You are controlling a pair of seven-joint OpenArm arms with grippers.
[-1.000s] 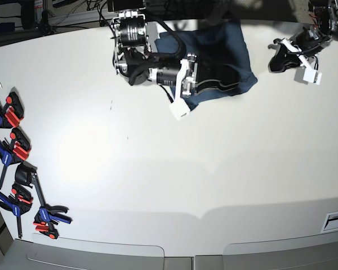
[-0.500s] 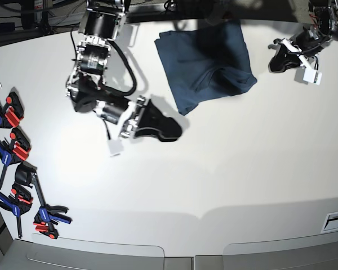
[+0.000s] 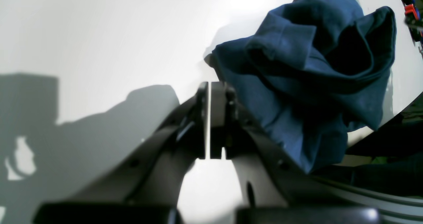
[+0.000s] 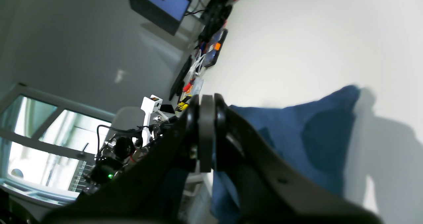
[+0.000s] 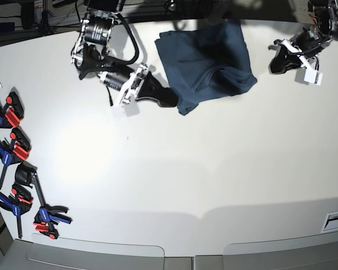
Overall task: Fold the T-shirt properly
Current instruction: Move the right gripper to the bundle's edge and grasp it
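T-shirt (image 5: 205, 59), dark navy, lies bunched at the far edge of the white table (image 5: 214, 169), well short of a flat fold. In the base view it forms a rough, slanted rectangle with a thick doubled hem along its near-right side and a loose corner pointing toward the right gripper (image 5: 168, 100). In the left wrist view the cloth (image 3: 307, 78) is heaped in deep rumpled folds, one ribbed edge turned up.

Change: half a second ago the right gripper lay well clear of the cloth, out on bare table; it has now swung back, and its tip sits just beside the shirt's near-left corner. Its jaws are pressed together with nothing between them, as the right wrist view confirms (image 4: 205, 131); the shirt (image 4: 297, 134) lies just behind. This reads as a move to rest.

The left gripper (image 5: 281, 58) is unmoved, apart from the shirt, jaws pressed together on nothing (image 3: 210, 118).
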